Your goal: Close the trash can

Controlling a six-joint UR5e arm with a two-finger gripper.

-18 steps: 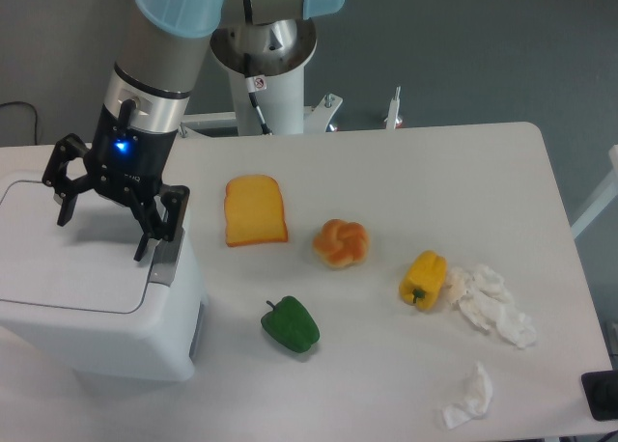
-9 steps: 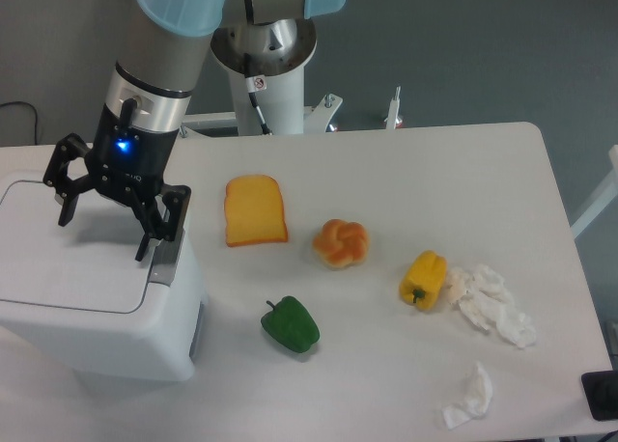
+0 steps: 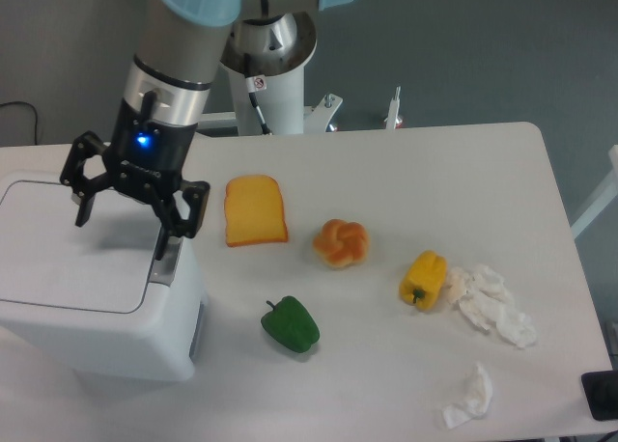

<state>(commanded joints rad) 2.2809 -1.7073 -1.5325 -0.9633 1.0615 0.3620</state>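
The trash can (image 3: 92, 307) sits at the worktop's left edge, lid lying flat — stiff, light plastic, best pressed near the grey latch tab (image 3: 166, 268). Above it the gripper (image 3: 133, 220) hovers, jaws spread, grasping nothing.

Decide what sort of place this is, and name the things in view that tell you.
Probably a robotics lab: a robot arm on a pedestal holds its gripper over a white trash can, with toy-like food, a slice of bread and green pepper, on a table.

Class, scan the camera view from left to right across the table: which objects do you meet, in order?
trash can → toast slice → green pepper → knotted bun → yellow pepper → crumpled tissues
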